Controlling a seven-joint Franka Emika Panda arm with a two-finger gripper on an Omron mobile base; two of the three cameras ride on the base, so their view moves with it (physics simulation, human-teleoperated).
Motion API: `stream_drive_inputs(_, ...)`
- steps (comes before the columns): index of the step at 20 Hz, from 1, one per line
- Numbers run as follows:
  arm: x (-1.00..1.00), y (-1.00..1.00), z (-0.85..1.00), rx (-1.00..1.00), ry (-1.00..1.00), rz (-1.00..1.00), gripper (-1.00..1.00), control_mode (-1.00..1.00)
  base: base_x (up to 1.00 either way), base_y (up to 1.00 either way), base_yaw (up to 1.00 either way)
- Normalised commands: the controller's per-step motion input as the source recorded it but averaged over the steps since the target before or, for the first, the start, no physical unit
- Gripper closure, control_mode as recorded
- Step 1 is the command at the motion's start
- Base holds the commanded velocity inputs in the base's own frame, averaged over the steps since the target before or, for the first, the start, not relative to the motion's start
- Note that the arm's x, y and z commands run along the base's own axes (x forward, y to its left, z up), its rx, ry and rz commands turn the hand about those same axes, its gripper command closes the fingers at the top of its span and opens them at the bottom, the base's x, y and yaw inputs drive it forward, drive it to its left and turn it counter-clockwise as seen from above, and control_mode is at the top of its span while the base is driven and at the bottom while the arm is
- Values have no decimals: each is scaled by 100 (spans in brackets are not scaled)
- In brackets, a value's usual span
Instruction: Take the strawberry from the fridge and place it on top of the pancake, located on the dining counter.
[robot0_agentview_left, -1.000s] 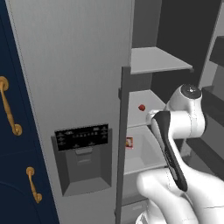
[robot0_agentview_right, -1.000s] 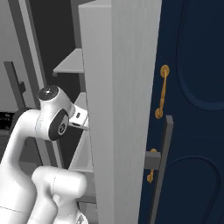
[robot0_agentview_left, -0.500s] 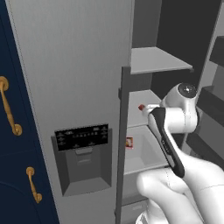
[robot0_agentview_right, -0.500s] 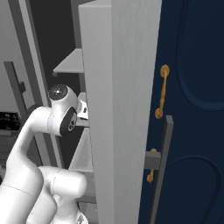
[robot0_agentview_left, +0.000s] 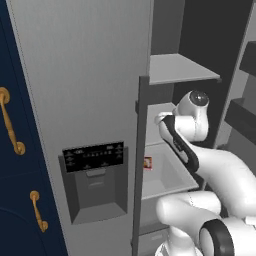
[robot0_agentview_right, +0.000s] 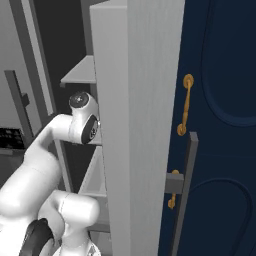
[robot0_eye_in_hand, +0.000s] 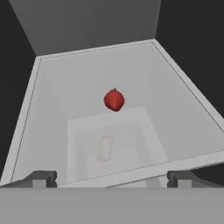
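The fridge (robot0_agentview_left: 100, 75) stands with one door swung open, and my arm (robot0_agentview_left: 192, 117) reaches in at the middle shelf. Looking along the hand, the strawberry (robot0_eye_in_hand: 114, 99) is a small bright-red fruit lying alone on a pale grey shelf (robot0_eye_in_hand: 175, 100), ahead of the gripper and centred between its fingers. My gripper (robot0_eye_in_hand: 111, 179) is open, its dark fingertips (robot0_eye_in_hand: 41, 178) wide apart with nothing between them. It is short of the fruit and does not touch it. The pancake and the dining counter are out of view.
A red-and-white packet (robot0_agentview_left: 148, 162) lies on the lower shelf. The dispenser door (robot0_agentview_left: 95, 160) is close on the arm's left. The other fridge door (robot0_agentview_right: 135, 125) with its dark handle (robot0_agentview_right: 182, 190) is on the right. Navy cabinets (robot0_agentview_right: 220, 100) with brass handles (robot0_agentview_right: 185, 105) flank the fridge.
The hand has pushed deeper into the fridge towards the middle shelf. It now covers the strawberry in the left base view. The jaws have stayed wide open.
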Motion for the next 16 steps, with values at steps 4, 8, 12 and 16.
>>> stream_drive_inputs(4, 68, -1, -22, -1, 0, 0, -100, -100, 0, 0, 0)
stream_drive_inputs(8, 71, 0, -35, -3, 0, 0, -100, -100, 0, 0, 0)
stream_drive_inputs(12, 57, -13, -33, 0, 0, 0, -100, -100, 0, 0, 0)
stream_drive_inputs(16, 33, -20, -26, 0, 9, 0, -100, -100, 0, 0, 0)
